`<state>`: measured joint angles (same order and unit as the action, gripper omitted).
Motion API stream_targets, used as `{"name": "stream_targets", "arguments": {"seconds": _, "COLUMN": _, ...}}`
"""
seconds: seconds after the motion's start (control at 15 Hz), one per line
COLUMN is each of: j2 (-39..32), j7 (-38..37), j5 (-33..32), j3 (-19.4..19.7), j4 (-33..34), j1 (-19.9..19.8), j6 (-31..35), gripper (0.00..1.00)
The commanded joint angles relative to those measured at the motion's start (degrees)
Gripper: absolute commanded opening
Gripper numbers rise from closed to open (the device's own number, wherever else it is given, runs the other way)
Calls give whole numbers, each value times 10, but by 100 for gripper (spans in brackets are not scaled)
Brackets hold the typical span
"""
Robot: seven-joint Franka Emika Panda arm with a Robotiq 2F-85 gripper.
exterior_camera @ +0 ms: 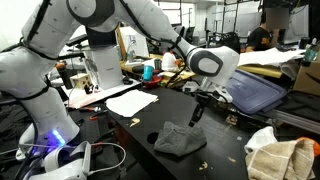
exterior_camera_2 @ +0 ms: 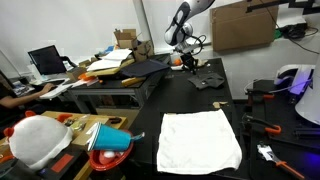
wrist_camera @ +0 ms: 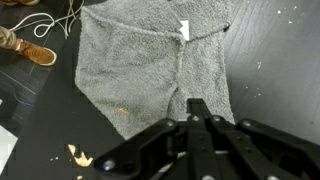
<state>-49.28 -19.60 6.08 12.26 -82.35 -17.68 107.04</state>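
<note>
A crumpled grey cloth (exterior_camera: 178,138) lies on the black table (exterior_camera: 225,140). It also shows in an exterior view (exterior_camera_2: 207,81) and fills the upper half of the wrist view (wrist_camera: 150,60), with a small white tag near its top edge. My gripper (exterior_camera: 197,113) hangs just above the cloth's far edge, seen too in an exterior view (exterior_camera_2: 188,62). In the wrist view its fingers (wrist_camera: 200,106) are pressed together with nothing between them, their tip over the cloth's lower edge.
A white towel (exterior_camera_2: 200,138) lies spread on the black table nearer the camera. White papers (exterior_camera: 130,102), a blue case (exterior_camera: 255,90) and a beige cloth (exterior_camera: 280,155) surround the work area. A cardboard box (exterior_camera_2: 240,25) stands behind. Brown shoes (wrist_camera: 30,48) lie on the floor.
</note>
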Motion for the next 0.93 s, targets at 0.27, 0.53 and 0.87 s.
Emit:
{"name": "stream_targets", "arguments": {"seconds": 0.27, "j2": -24, "j7": 4, "j5": -14, "j3": 4, "j4": -8, "j1": 30, "j6": 79, "gripper": 0}}
{"name": "stream_targets", "arguments": {"seconds": 0.53, "j2": -31, "j7": 5, "j5": -19, "j3": 6, "j4": -10, "j1": 39, "j6": 89, "gripper": 0}}
{"name": "stream_targets", "arguments": {"seconds": 0.87, "j2": -14, "j7": 15, "j5": -18, "j3": -1, "j4": -33, "j1": 45, "j6": 105, "gripper": 0}}
